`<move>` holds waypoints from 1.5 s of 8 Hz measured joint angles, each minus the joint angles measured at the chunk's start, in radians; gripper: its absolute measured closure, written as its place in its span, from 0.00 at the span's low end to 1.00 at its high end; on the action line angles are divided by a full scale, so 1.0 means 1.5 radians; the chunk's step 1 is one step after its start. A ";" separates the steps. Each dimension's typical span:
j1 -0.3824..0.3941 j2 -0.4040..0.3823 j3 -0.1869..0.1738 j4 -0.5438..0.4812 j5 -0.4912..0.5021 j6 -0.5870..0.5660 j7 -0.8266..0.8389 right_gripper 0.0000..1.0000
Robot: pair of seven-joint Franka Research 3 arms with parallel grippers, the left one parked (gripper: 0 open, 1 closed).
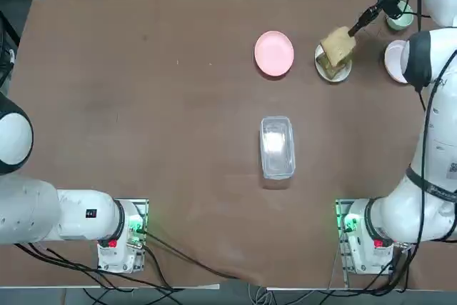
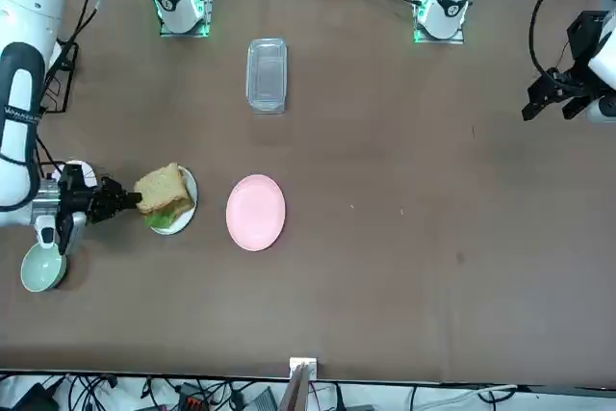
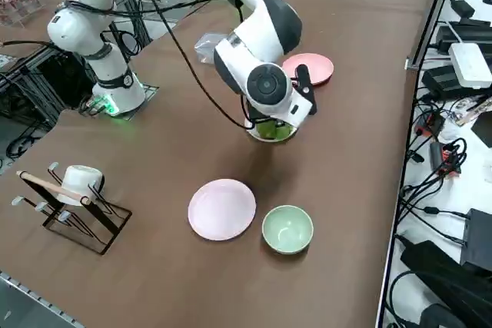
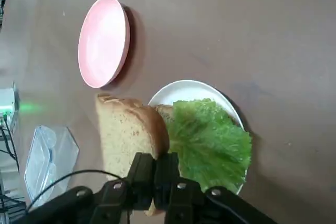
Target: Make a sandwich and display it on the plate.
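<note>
End effector (image 4: 156,157) on bread (image 4: 125,135), bowl (image 2: 41,269) nearby

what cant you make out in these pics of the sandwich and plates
- Sauce in the filling: not visible in any view; the lettuce and top bread slice would cover it
- Lower slice: mostly under lettuce, right wrist view
- Right gripper at the top slice: arm hides its fingertips, right side view
</note>
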 joint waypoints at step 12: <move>-0.017 0.035 0.000 0.025 0.023 0.000 0.000 0.97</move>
